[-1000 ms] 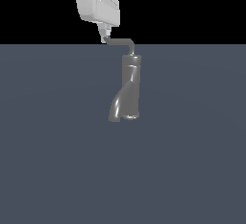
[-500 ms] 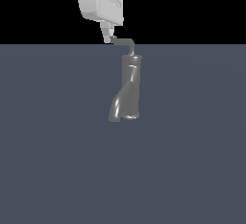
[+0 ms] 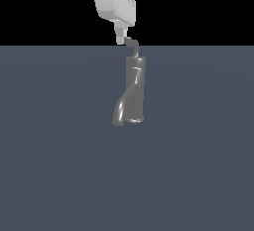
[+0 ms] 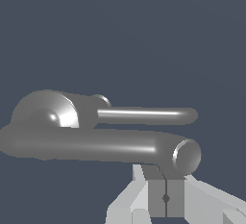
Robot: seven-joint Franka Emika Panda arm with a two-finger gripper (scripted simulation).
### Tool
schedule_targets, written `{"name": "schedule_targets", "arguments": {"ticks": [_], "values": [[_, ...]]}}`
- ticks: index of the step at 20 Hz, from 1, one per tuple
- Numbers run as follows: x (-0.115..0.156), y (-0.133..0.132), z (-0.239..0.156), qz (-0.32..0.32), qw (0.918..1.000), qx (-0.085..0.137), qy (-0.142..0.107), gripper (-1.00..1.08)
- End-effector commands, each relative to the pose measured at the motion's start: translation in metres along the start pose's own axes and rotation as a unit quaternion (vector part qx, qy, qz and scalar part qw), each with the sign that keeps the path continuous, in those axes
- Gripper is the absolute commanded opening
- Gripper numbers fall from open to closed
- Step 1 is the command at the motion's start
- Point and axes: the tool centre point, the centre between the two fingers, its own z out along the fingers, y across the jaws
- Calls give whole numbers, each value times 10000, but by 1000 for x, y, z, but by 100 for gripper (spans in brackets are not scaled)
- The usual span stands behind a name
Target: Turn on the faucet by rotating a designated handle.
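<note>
I judge I am mid-turn on the handle (image 3: pixel 132 44), so the job now is to push it sideways around the faucet (image 3: pixel 131 92) axis without riding up over its upturned tip. I want the contact low on the rod, close to that tip, and the sweep level, so the gripper (image 3: pixel 120 37) follows an arc centred on the faucet's upright body and does not just press in a straight line and slip off.

The faucet stands on the counter (image 3: pixel 59 165), spout end down toward the camera, and the thin handle sits right on top of its body, bending toward the gripper.

The arm comes down from above the faucet, nearly vertical, with the gripper's tip touching or just beside the handle's raised end. In the wrist view the fingers (image 4: pixel 166 196) sit pressed together with only a seam between them, clenched on nothing, so I am pushing, not grasping.
</note>
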Motion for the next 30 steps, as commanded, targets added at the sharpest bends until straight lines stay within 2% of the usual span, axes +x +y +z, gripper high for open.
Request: {"name": "schedule_targets", "arguments": {"ticks": [1,6,7,30], "values": [[31,-1,0,141,9999,-7,13,-100],[57,1,0,147,9999,-11,13,-100],[29,4,0,-57,10000,-3,3,-100],[109,-48,0,132,9999,-11,13,-100]]}}
